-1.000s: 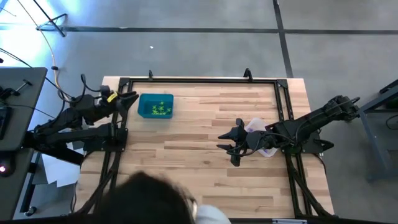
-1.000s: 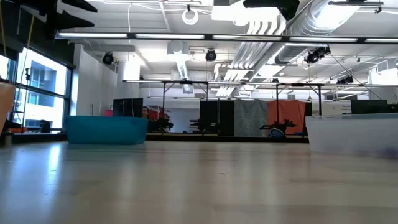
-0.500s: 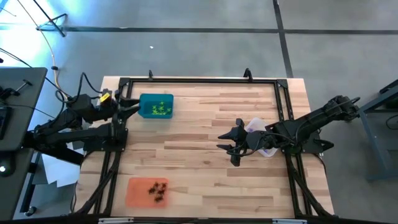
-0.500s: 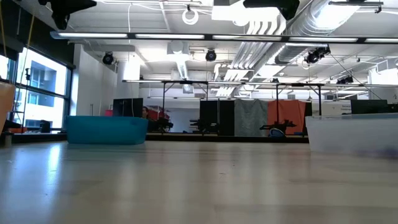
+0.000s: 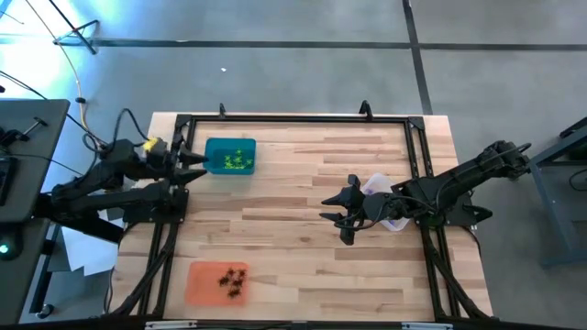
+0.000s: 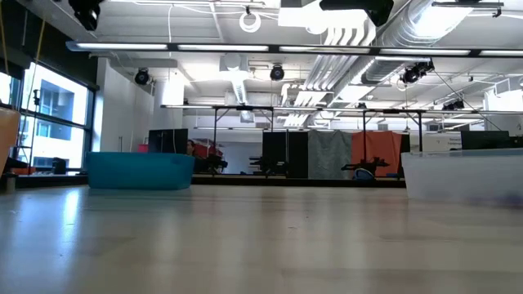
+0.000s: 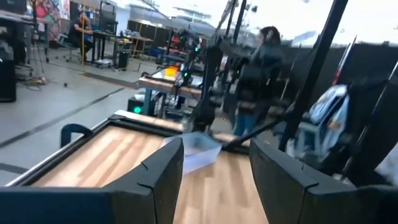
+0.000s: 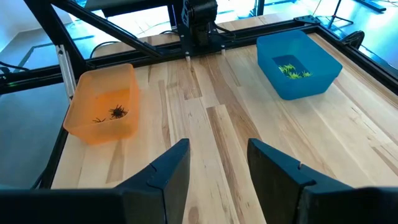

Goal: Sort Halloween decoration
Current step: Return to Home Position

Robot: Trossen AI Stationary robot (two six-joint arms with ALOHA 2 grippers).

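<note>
Yellow-green Halloween decoration pieces (image 5: 237,162) lie in a teal tray (image 5: 213,147) at the far left. Black pieces (image 5: 234,280) lie in an orange tray (image 5: 197,284) at the near left. My left gripper (image 5: 194,158) stands open and level, high over the table's left edge beside the teal tray, with nothing between its fingers (image 7: 163,171). My right gripper (image 5: 335,216) hangs open above the middle of the table, right of centre, and it too has nothing between its fingers (image 8: 171,168). In the right wrist view the orange tray (image 8: 93,121) and the teal tray (image 8: 323,68) both show.
A clear tray (image 5: 378,186) sits on the table under my right arm; it also shows in the left wrist view (image 7: 198,149) and the low view (image 6: 462,175). A black frame (image 5: 293,116) runs around the tabletop. A person (image 7: 264,68) stands beyond the table's right side.
My left gripper has rolled and turned at the wrist beside the teal tray, staying open. A person's head that covered the table's near-left part a second ago has drawn back, and the orange tray now shows there.
</note>
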